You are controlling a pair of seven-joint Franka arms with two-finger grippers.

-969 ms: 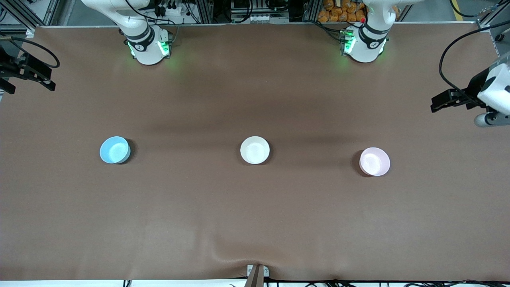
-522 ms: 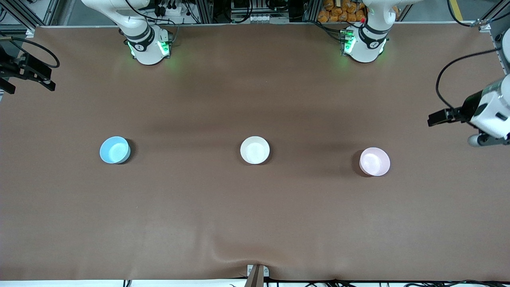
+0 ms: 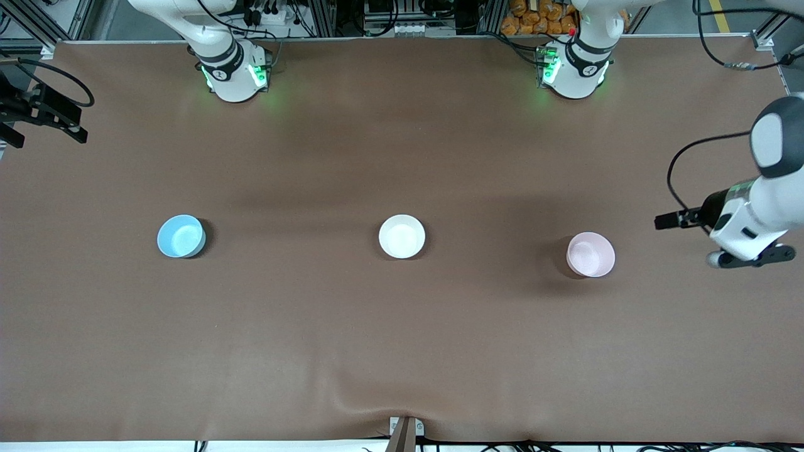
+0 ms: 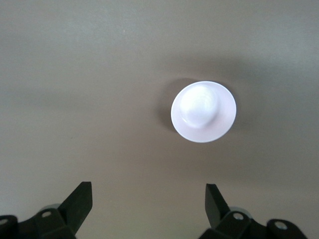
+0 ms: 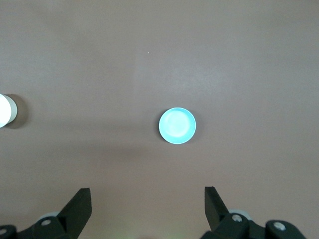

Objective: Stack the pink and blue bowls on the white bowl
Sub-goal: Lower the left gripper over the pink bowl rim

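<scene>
Table: brown mat (image 3: pixel 402 339), three bowls standing upright in a row, well apart from one another.
Blue bowl: (image 3: pixel 181 236) toward the right arm's end of the table, empty, nothing touching it.
White bowl: (image 3: pixel 402 236) in the middle of the row, between the blue and the pink, empty.
Pink bowl: (image 3: pixel 590 254) toward the left arm's end, a little nearer the front camera than the white bowl, empty.
Left gripper: (image 3: pixel 667 220) up in the air over bare mat at the left arm's end of the table, pointing toward the pink bowl; jaws spread wide with nothing between them.
Left fingers: (image 4: pixel 79 204) two dark tips seen in the left wrist view, set far apart.
Pink bowl vs left jaws: in the left wrist view the pink bowl (image 4: pixel 203 111) sits ahead of the fingertips and clear of them, more in line with one finger than centred in the gap.
Right gripper: (image 5: pixel 147 206) at the edge of the table at the right arm's end, high above the mat; jaws wide apart and empty.
Blue bowl vs right jaws: in the right wrist view the blue bowl (image 5: pixel 177 126) lies well ahead of the tips, within the span of the gap, no contact.
White bowl, right wrist view: only a sliver (image 5: pixel 5 110) shows at the frame's edge.
</scene>
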